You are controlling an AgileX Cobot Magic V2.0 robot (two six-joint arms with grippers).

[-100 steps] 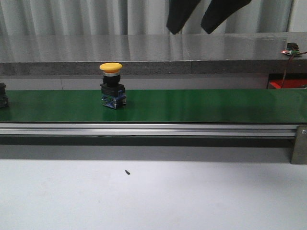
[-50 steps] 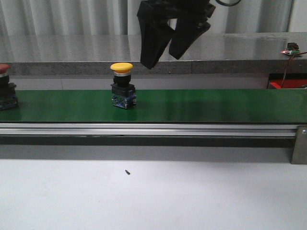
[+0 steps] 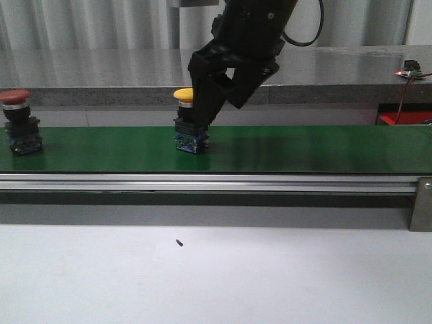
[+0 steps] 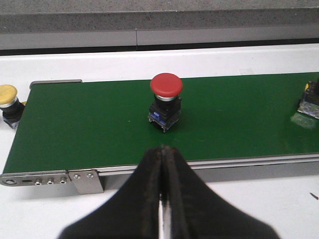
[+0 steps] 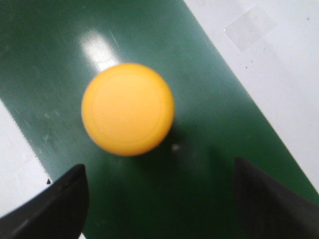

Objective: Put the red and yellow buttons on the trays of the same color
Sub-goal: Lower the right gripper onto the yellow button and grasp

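Jaws of the right gripper point(image 3: 214, 101) stand spread wide, 1 finger on each side of the yellow button point(image 3: 190, 121), and neither looks to be touching it. In the right wrist view the yellow cap point(image 5: 128, 108) sits ahead of the 2 dark fingertips point(image 5: 50, 204), closer to 1 of them than the other, so I judge the arm is lining up a straddling grasp and would do well to centre itself first. The button stands upright on the green belt point(image 3: 304, 148), toward the belt's middle, its cap on top of a black and blue body.

The left gripper point(image 4: 163, 199) has its jaws pressed together, holding nothing. It hangs off the near edge of the belt, pointing at the red button point(image 4: 165, 101), which stands upright and well apart from it. My guess is that it waits its turn with the red one. A 2nd yellow button point(image 4: 9, 102) rests on the white counter point(image 4: 124, 62) just beside the end of the belt.

Room is good: green belt lies bare on both sides of the yellow button, and the red button point(image 3: 18, 121) is well apart toward the left. The belt's metal rail point(image 3: 202, 182) runs along the near edge, below finger height. No trays show in any view, so I cannot tell where the buttons will go.
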